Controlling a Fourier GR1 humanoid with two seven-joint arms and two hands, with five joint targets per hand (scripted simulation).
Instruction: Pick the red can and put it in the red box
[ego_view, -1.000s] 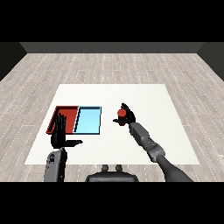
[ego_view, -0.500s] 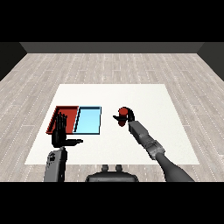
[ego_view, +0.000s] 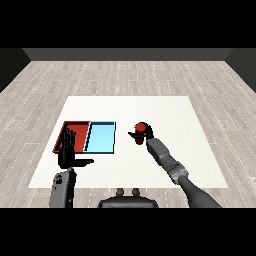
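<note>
Our fingers on the left hand (ego_view: 70, 150) stand straight and spread, thumb out to the side, holding nothing; they rise in front of the near edge of the red tray (ego_view: 64, 131), which in our view sits just beyond and partly behind them. We judge this hand is parked there only to keep clear, since the carrying falls to the other arm.

Further out, the fingers of the right hand (ego_view: 140, 135) are curled round the red can (ego_view: 142, 128), whose top shows just above them (the middle is hidden by the hand). We cannot tell whether the can rests on the white table (ego_view: 165, 110) or is raised a little off it. The wrap round the can's side suits carrying it upright.

To the left of these fingers lies the light blue tray (ego_view: 101, 137), near but apart, and beyond it, side by side and touching, the red tray where the can belongs. So we judge the can must pass over the blue tray to reach its place.

No brand, label or writing can be read on the can or the trays.
</note>
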